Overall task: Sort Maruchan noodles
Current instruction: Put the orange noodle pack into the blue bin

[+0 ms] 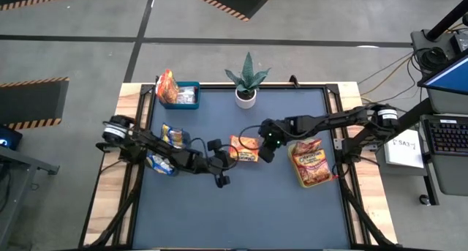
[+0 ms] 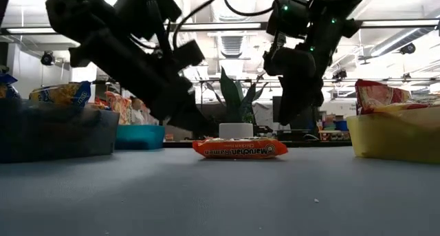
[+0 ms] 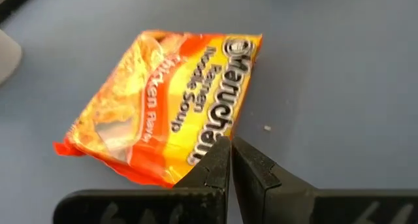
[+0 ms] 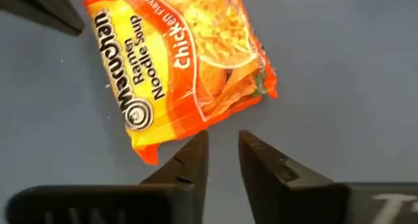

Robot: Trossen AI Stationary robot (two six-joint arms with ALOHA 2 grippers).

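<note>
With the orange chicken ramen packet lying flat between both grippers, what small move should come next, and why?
Probably the right gripper should widen its slight gap and drop onto the orange packet's near edge. The packet lies free on the table, unheld, and the left gripper beside it is shut.

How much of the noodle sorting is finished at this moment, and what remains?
Mostly done, it seems: packets already fill the yellow bin, the blue bin and the dark bin. In hand: nothing is gripped. The left hand, shut, and the right hand, slightly parted, flank one orange chicken packet. Left: that single packet, flat on the table.
</note>
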